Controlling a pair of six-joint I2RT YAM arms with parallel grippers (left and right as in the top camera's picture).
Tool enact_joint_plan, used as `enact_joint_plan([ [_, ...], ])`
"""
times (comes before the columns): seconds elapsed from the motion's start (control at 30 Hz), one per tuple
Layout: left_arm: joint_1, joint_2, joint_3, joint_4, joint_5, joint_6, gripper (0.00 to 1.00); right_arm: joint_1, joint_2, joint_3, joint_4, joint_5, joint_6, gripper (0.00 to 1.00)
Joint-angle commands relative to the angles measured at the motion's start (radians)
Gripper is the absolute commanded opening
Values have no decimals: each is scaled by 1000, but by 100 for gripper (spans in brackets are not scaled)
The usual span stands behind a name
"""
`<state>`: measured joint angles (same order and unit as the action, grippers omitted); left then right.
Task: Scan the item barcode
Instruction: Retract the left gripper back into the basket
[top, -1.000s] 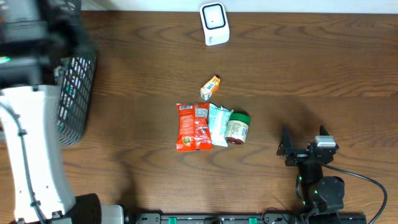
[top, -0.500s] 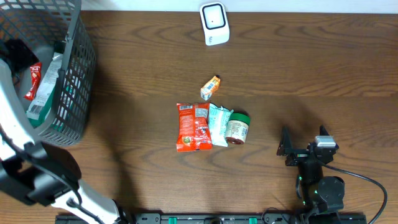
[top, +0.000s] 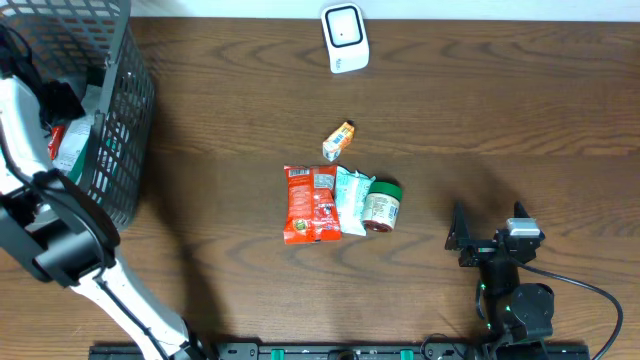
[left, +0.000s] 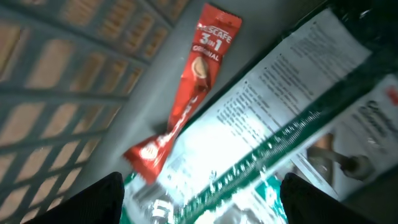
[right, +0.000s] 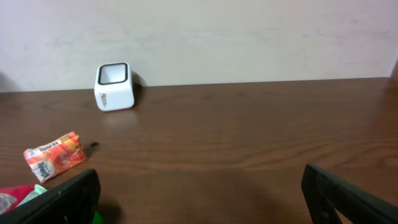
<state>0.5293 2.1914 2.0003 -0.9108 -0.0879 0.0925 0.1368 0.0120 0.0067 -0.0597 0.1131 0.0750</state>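
Left hand (left: 205, 200) has shifted inside the basket (top: 127, 128), released above the red sachet (left: 186, 106); right hand (right: 202, 199) gapes empty.

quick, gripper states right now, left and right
left gripper: open, nothing held, down inside the basket
right gripper: open, empty
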Motion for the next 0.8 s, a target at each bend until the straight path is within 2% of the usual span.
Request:
enact_joint_plan([
  [0.0,10,47,1,19,-12,61,80,-12,-4,-1,-3,10,-4,99],
  [0.43,61,156,0,61,-9,60,80,-12,-4,-1,-3,10,-4,99],
  [0.53,68,156,0,64,-9,60,73,-12,-4,-1,-3,10,-4,99],
  [0.6,71,158,0,64,-8,53,63,-12,-4,-1,-3,9,-4,99],
  [0.77,71,169,-8,65,3,33,58,-12,-4,-1,-3,10,-4,99],
])
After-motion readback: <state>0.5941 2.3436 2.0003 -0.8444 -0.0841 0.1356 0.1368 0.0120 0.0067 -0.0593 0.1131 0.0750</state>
